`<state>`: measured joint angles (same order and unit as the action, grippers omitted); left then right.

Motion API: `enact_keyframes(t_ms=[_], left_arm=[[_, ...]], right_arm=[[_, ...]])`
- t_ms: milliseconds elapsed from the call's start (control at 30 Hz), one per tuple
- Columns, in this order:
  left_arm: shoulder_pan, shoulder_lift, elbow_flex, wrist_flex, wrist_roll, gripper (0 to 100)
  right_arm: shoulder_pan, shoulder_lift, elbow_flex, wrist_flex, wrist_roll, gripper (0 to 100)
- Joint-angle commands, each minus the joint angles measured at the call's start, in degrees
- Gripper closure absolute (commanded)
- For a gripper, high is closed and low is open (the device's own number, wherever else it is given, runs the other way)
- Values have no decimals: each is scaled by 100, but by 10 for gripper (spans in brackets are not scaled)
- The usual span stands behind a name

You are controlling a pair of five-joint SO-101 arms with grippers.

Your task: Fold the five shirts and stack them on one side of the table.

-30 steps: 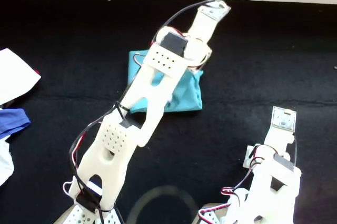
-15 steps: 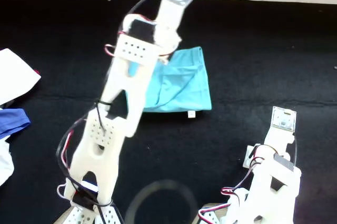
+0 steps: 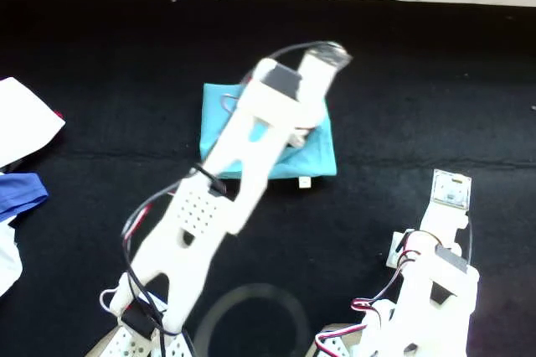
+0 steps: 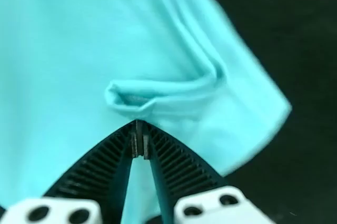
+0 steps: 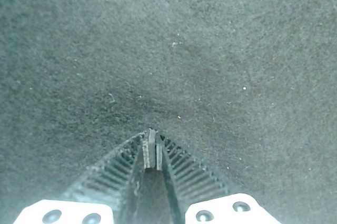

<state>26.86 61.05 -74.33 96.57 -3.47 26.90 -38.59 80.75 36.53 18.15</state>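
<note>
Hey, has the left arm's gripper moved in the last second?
Yes. In the high view the left gripper has pulled back from the table's far edge toward the arm bases, above the teal shirt.

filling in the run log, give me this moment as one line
left jaws: shut, over teal shirt | right jaws: shut, over black table | teal shirt: folded, mid-table | other shirts: left edge

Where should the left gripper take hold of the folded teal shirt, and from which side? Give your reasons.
Probably the raised ridge of cloth just ahead of the left gripper, coming straight down from above. The teal shirt lies flat on the table, so only that ridge stands proud enough to pinch.
</note>
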Motion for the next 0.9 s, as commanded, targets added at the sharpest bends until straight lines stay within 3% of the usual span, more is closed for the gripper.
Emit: enact_keyframes(t_ms=[0,133,267,633,867], left_arm=[[497,-593,-716,484,185,991],[523,-1121,-734,466,185,991],[127,-1174,-734,466,185,991],[-136,-163,-488,404,185,991],[-426,-927,-101,527,202,991]], right_arm=[[22,-4,101,-145,9,989],[22,-4,101,-145,9,989],[22,-4,101,-145,9,989],[22,-4,101,-145,9,989],[22,-4,48,-92,9,989]])
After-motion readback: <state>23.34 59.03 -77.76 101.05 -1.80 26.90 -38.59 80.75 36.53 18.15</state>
